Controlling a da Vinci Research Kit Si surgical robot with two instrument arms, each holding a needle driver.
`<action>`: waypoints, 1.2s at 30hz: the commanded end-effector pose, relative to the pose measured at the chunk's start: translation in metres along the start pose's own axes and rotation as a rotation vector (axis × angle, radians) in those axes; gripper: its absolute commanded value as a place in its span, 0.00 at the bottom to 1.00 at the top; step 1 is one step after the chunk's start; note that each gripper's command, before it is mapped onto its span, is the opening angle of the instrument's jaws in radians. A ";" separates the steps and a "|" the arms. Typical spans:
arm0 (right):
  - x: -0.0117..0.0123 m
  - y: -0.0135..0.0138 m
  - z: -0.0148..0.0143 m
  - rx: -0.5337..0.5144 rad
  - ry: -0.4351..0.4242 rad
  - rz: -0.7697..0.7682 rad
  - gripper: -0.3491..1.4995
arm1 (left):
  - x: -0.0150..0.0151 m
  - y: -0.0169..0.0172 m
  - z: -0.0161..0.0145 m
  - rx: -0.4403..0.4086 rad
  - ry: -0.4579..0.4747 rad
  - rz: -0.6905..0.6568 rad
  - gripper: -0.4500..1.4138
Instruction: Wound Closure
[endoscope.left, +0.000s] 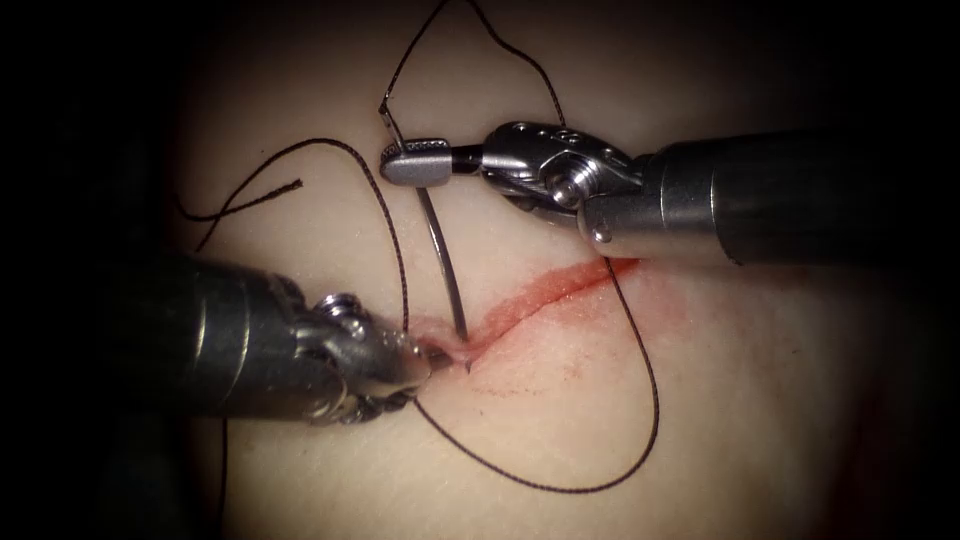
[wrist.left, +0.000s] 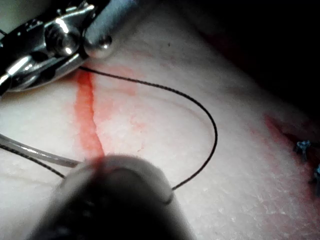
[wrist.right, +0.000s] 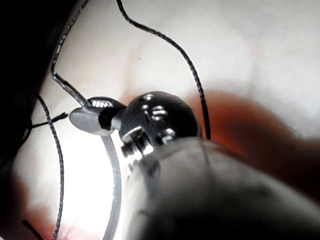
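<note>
The cut (endoscope.left: 540, 295) runs as a red line across the tissue (endoscope.left: 760, 400). My right tool (endoscope.left: 415, 162) is shut on the curved needle (endoscope.left: 440, 240) close to its thread end, well above the cut. The needle arcs down and enters the tissue at the cut's left end, where a dark point shows just past the edge. My left tool (endoscope.left: 428, 362) lies at that same end, jaws shut on the puckered tissue edge. Dark thread (endoscope.left: 655, 400) leaves the needle's tail, loops up and passes under the right tool and crosses the cut. The right wrist view shows the right tool (wrist.right: 92, 117) gripping the needle (wrist.right: 115, 175).
A second thread strand (endoscope.left: 330, 142) arcs on the left side, with a frayed free end (endoscope.left: 298, 184). In the left wrist view the right tool (wrist.left: 45, 45) sits over the cut (wrist.left: 87, 115), and blue stitch knots (wrist.left: 302, 147) lie at a red patch farther off.
</note>
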 end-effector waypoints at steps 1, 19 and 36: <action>-0.0003 0.0003 0.0010 -0.001 -0.004 0.006 0.00 | 0.0001 0.0003 0.0007 -0.001 0.003 0.000 0.00; -0.0011 -0.0002 0.0011 -0.011 -0.013 0.172 0.00 | 0.0001 0.0003 0.0007 -0.001 0.003 -0.001 0.00; -0.0025 -0.0011 0.0014 -0.015 -0.032 0.323 0.00 | 0.0001 0.0003 0.0006 -0.001 0.003 -0.001 0.00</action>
